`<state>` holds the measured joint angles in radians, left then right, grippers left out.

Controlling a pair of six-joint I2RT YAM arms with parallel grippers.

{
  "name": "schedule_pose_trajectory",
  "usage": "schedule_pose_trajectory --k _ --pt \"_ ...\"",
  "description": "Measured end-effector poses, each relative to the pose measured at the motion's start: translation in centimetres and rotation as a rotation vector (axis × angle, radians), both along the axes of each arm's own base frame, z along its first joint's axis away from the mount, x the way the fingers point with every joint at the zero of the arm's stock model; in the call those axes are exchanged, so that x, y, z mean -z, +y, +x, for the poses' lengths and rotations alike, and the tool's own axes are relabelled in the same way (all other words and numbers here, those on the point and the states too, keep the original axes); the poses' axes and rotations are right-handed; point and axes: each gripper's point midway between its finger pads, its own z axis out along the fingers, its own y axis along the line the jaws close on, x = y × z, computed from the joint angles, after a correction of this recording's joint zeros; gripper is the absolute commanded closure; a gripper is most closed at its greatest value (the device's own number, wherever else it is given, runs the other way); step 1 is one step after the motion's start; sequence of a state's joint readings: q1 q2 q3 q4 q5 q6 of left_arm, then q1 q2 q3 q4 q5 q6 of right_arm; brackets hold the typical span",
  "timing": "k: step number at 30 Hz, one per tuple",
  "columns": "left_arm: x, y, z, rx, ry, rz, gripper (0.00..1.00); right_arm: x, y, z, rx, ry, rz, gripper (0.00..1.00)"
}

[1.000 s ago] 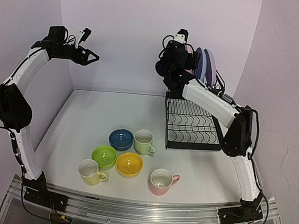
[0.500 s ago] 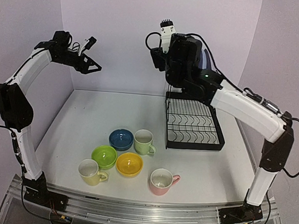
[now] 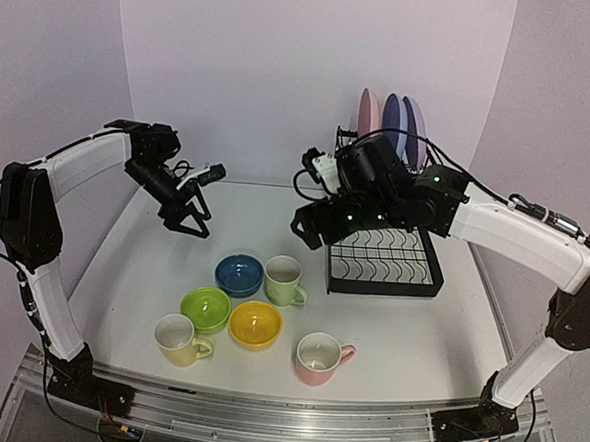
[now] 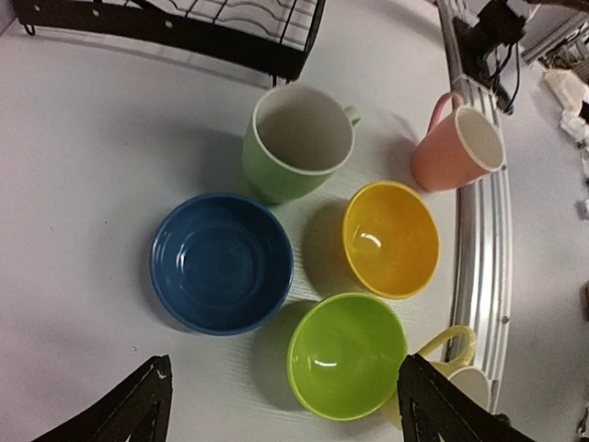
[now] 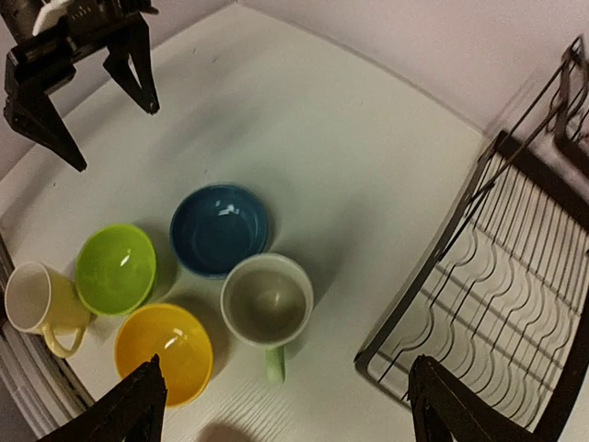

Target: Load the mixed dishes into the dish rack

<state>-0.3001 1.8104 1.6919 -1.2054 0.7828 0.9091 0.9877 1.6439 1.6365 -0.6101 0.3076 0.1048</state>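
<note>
Three plates (image 3: 390,117) stand on the upper shelf of the rack (image 3: 386,289), upper right. Three bowls (image 3: 239,274) and three mugs (image 3: 283,278) cluster on the table (image 3: 418,339), lower centre. The left gripper (image 3: 188,219) and right gripper (image 5: 287,368) hover above, jaws spread.

Dark blue glossy ceramic bowl (image 3: 239,274), faint concentric rings inside; lime green glossy ceramic bowl (image 3: 206,308) and deep yellow glossy ceramic bowl (image 3: 256,324), both plain, same colour in and out. Pale green ceramic mug (image 3: 284,279), off-white inside; pale yellow ceramic mug (image 3: 177,339), white inside; salmon pink ceramic mug (image 3: 318,358), white inside. Pink round ceramic plate (image 3: 365,113), lilac round ceramic plate (image 3: 390,120), blue round ceramic plate (image 3: 414,128), no pattern seen. Black metal wire dish rack (image 3: 383,256), wavy wire rows across lower tray. White matte table top (image 3: 153,242); pale lilac wall (image 3: 285,60)
</note>
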Motion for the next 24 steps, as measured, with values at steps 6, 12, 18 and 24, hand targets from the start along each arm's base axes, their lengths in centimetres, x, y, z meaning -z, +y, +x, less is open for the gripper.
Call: schedule_pose_trajectory --k 6,12,18,24 --pt "8.7 0.9 -6.2 0.093 -0.034 0.226 0.12 5.7 -3.1 -2.0 0.09 0.22 -0.016 0.14" --pt "11.7 1.5 -4.6 0.03 -0.118 0.338 0.17 5.0 -4.3 -2.0 0.209 0.287 0.083 0.18" --pt "15.1 2.5 -5.2 -0.042 -0.127 0.357 0.19 4.9 -4.3 -2.1 0.307 0.362 0.172 0.24" --pt "16.5 3.2 -5.4 -0.117 -0.103 0.397 0.34 5.5 -4.2 -2.5 0.379 0.438 0.231 0.25"
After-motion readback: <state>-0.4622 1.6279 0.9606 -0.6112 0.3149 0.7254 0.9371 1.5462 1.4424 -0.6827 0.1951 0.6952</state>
